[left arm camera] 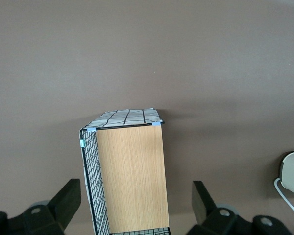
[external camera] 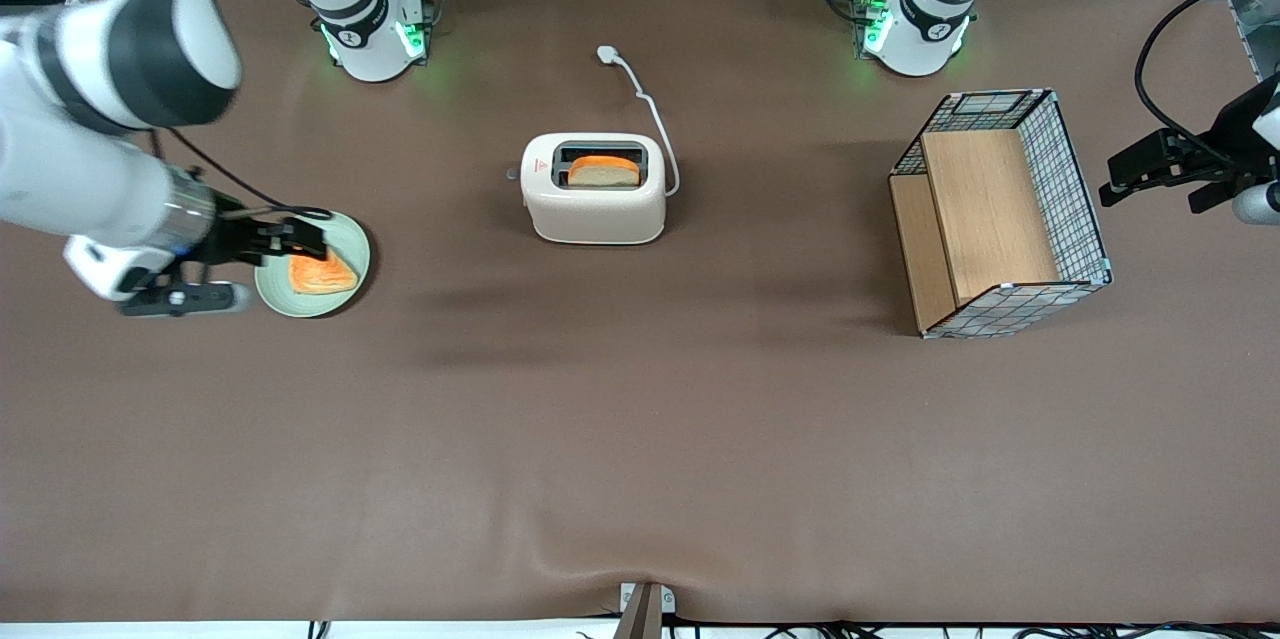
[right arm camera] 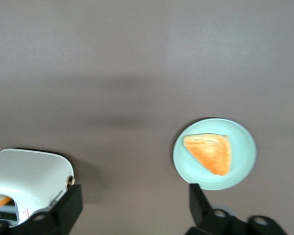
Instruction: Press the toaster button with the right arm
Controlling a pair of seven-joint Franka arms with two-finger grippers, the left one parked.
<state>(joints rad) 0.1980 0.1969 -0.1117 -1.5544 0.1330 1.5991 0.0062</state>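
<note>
Front view | gripper [external camera: 300, 241] of the right arm [external camera: 95, 134] is held over the green plate [external camera: 352, 244], fingers apart, nothing gripped | toaster [external camera: 594, 187] is seen mid-table, well apart from the gripper | toaster button [external camera: 512, 173] juts from its narrow end facing the working arm | bread slice [external camera: 604, 171] sits in a slot | wire basket [external camera: 1085, 209] lies toward the parked arm's end

Black claw [external camera: 300, 241] of white jointed right arm [external camera: 90, 99] overlaps rim of pale green round plate [external camera: 352, 291], hiding part of it. Tiny pale grey toaster button [external camera: 511, 173] too small to read position. Cream-white rounded toaster [right arm camera: 29, 181] cut off by wrist picture's edge, one claw finger [right arm camera: 68, 208] covering a corner of its top.
</note>
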